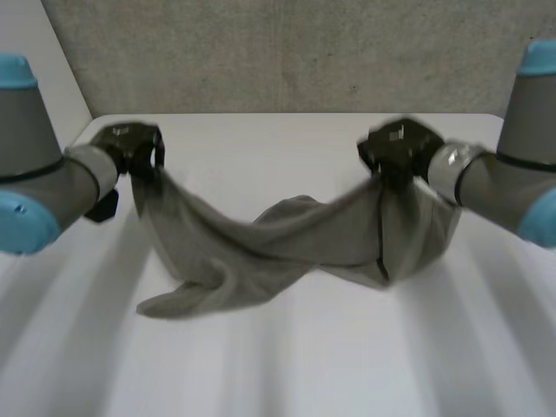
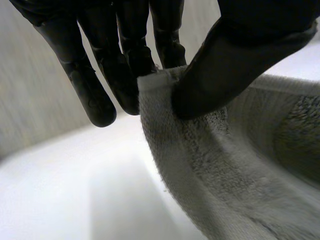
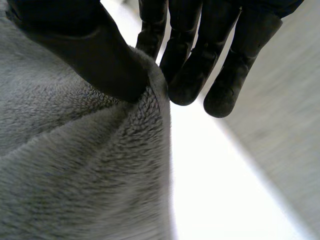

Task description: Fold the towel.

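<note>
The grey towel [image 1: 261, 239] sags mid-frame, its lower folds on the white bench [image 1: 347, 365]. Left hand [image 1: 130, 143], upper left, and right hand [image 1: 400, 148], upper right, each pinch a corner between thumb and fingers [image 2: 95, 95]. It looks soft, limp and light, so the corners suit gripping.

The towel [image 1: 261, 248] was a plain grey-brown, darker where it bunched in folds (close up, its looped pile read as paler grey). Both hands were black: the left hand [image 1: 130, 143] at the upper left of the head view, the right hand [image 1: 400, 148] at the upper right. The left arm [image 1: 39, 187] and right arm [image 1: 486, 182] were grey with light-blue caps [image 1: 16, 71]. The table [image 1: 287, 365] was white, and the wall [image 1: 287, 52] across the top of the frame was a speckled grey-beige.
</note>
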{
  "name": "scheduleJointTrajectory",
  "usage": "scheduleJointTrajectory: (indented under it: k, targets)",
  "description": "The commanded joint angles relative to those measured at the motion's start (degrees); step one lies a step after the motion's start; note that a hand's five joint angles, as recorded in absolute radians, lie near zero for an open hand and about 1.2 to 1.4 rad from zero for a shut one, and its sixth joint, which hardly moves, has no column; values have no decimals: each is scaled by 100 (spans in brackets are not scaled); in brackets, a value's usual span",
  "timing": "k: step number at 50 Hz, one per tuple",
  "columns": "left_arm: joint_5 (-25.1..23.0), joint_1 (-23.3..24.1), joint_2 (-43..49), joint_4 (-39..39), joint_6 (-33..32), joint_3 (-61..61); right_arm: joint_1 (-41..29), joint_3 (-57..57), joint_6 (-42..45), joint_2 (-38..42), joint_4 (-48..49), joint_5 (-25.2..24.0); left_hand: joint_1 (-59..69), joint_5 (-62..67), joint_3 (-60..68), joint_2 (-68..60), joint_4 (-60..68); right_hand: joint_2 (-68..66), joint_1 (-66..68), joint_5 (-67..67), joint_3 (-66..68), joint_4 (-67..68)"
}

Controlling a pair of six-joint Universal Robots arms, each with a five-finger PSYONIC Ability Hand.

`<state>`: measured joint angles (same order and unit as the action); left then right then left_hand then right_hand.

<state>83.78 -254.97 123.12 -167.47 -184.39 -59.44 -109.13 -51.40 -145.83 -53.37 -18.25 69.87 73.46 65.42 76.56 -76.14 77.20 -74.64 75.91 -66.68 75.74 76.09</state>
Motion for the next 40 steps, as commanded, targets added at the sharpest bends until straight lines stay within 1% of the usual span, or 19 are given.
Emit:
scheduleJointTrajectory:
  k: [1, 3, 7, 10, 15, 18, 20, 22, 27, 29, 31, 32, 33, 34, 36, 37, 38, 39, 40]
  targets:
    - [339, 263, -50, -486, 403, 2548, -135, 1475, -938, -420, 1719, 493, 654, 458, 344, -386, 280, -536, 409, -332, 426, 391]
    - [454, 298, -234, -750, 561, 2761, -109, 1327, -1805, -822, 2402, 511, 654, 458, 344, -386, 280, -536, 409, -332, 426, 391]
    - [481, 290, -701, -1340, 948, 2352, -91, 906, -2072, -982, 2440, 388, 654, 458, 344, -386, 280, -536, 409, -332, 426, 391]
    - [437, 299, -763, -1447, 984, 2007, -91, 309, -2002, -1000, 2265, 282, 654, 458, 344, -386, 280, -536, 409, -332, 426, 391]
    - [280, 290, -737, -1544, 897, 254, -74, -564, -1641, -947, 2044, 255, 654, 458, 344, -386, 280, -536, 409, -332, 426, 391]
    - [174, 281, -711, -1561, 861, -217, -74, -1071, -1257, -904, 1861, 238, 654, 458, 344, -386, 280, -536, 409, -332, 426, 391]
    - [-98, 237, -658, -1631, 730, -1039, -65, -1346, -1000, -842, 1763, 238, 654, 458, 344, -386, 280, -536, 409, -332, 426, 391]
    - [-195, 211, -632, -1701, 616, -1408, -56, -1783, -536, -789, 1606, 273, 654, 458, 344, -386, 280, -536, 409, -332, 426, 391]
    - [-310, 53, -736, -1833, 125, -2280, -21, -2250, -174, -955, 1290, 282, 654, 458, 344, -386, 280, -536, 409, -332, 426, 391]
    - [-319, -70, -816, -1834, -9, -2484, 58, -2347, -174, -1095, 1132, 264, 654, 458, 344, -386, 280, -536, 409, -332, 426, 391]
    - [-345, -289, -1358, -1834, -140, -2834, 190, -2445, -226, -1351, 981, 229, 654, 458, 344, -386, 280, -536, 409, -332, 426, 391]
    - [-345, -290, -1361, -1834, -141, -2836, 277, -2532, -296, -1682, 876, 203, 654, 458, 344, -386, 280, -536, 409, -332, 426, 391]
    - [-388, -369, -1692, -1834, -149, -2992, 348, -2646, -410, -1973, 823, 142, 654, 458, 344, -386, 280, -536, 409, -332, 426, 391]
    - [-485, -474, -1965, -1851, -150, -3125, 348, -2647, -411, -1975, 823, 141, 654, 458, 344, -386, 280, -536, 409, -332, 426, 391]
    - [-607, -570, -2142, -1895, -150, -3213, 453, -2935, -717, -2186, 849, -173, 654, 458, 344, -386, 280, -536, 409, -332, 426, 391]
    - [-722, -685, -2222, -1939, -141, -3283, 454, -2937, -719, -2186, 849, -175, 654, 458, 344, -386, 280, -536, 409, -332, 426, 391]
    - [-723, -686, -2222, -1939, -141, -3284, 532, -3059, -780, -2186, 858, -428, 654, 458, 344, -386, 280, -536, 409, -332, 426, 391]
    - [-801, -781, -2266, -2000, -132, -3336, 533, -3060, -780, -2186, 858, -430, 654, 458, 344, -386, 280, -536, 409, -332, 426, 391]
    - [-837, -843, -2266, -2035, -132, -3363, 550, -3173, -798, -2108, 849, -639, 654, 458, 344, -386, 280, -536, 409, -332, 426, 391]
